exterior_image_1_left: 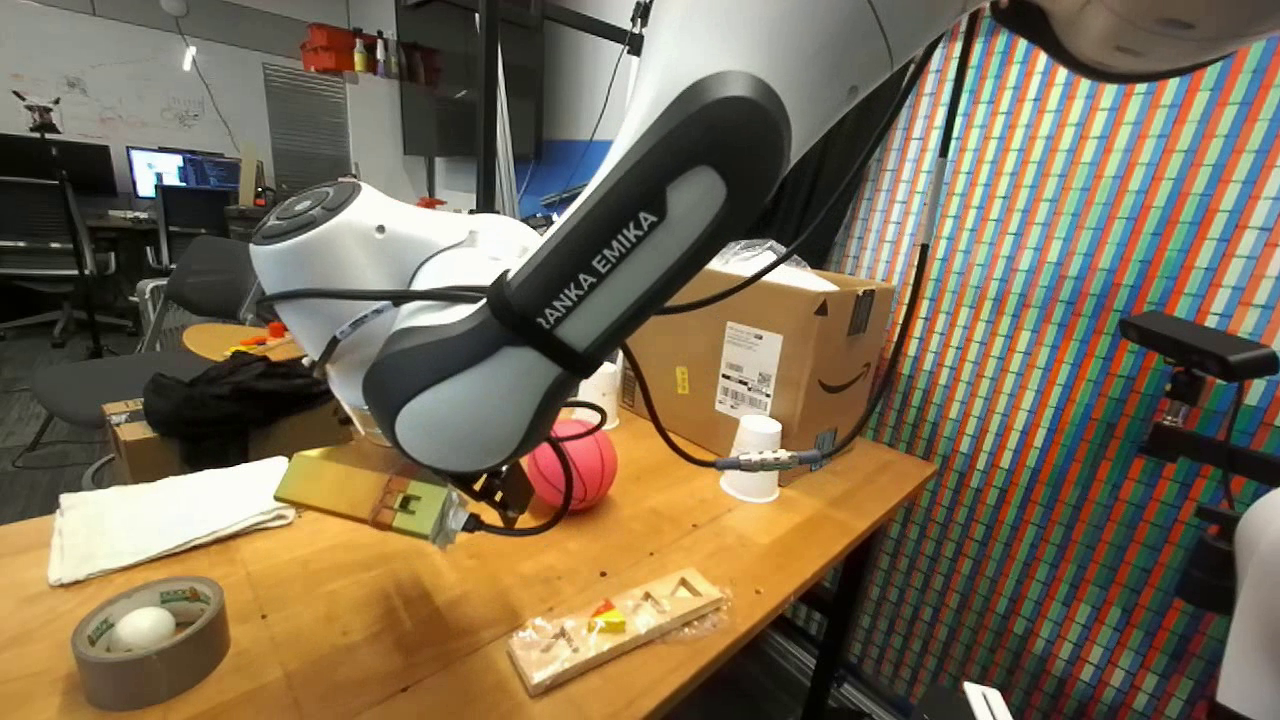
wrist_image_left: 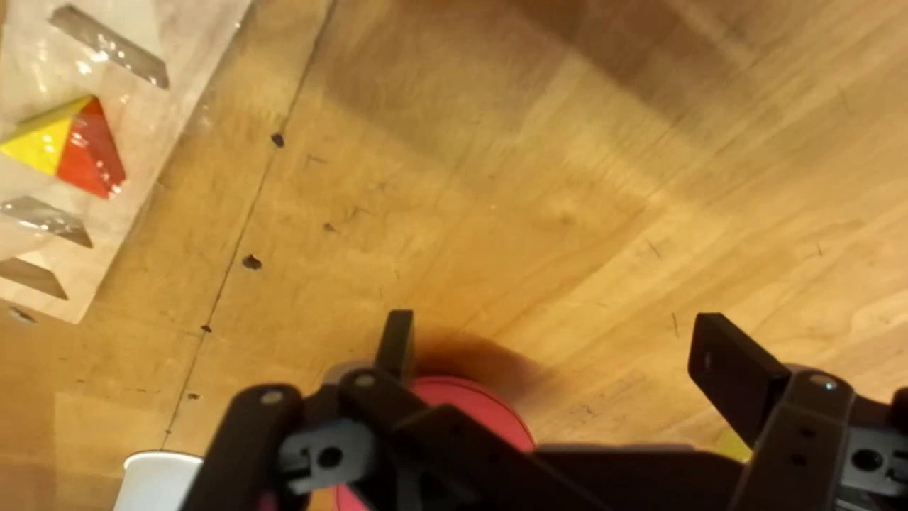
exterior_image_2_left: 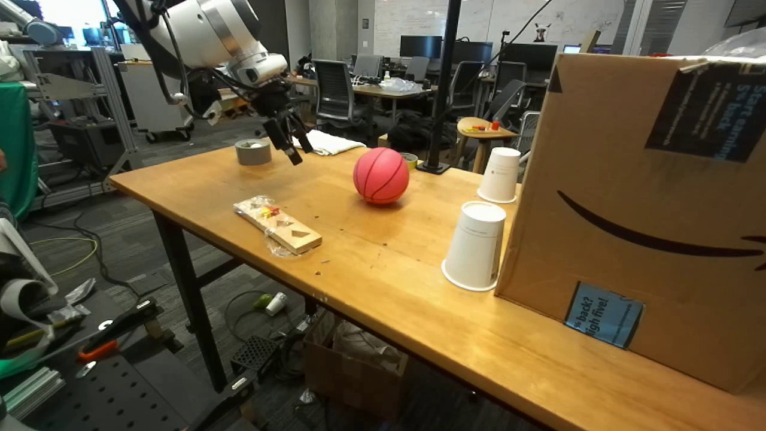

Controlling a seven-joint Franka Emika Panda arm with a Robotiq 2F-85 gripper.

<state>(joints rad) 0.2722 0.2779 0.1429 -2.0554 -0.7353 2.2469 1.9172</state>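
Jaws spread wide above the wooden desk (exterior_image_2_left: 359, 269) | wrist view: pink ball (wrist_image_left: 475, 397) at six o'clock, partly hidden by jaws | wrapped wooden board (wrist_image_left: 138, 121) between nine and ten | white cup (wrist_image_left: 156, 486) near eight

I see office chairs (exterior_image_2_left: 333, 88) and monitors (exterior_image_2_left: 421, 54) before a scribbled whiteboard (exterior_image_2_left: 491, 24) across the room, grey carpet (exterior_image_2_left: 128, 227) underfoot, and a multicoloured, gridded backdrop (exterior_image_1_left: 1045, 250) rising nearby.

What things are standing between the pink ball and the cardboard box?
In an exterior view, two upside-down white cups stand between the pink ball and the cardboard box.
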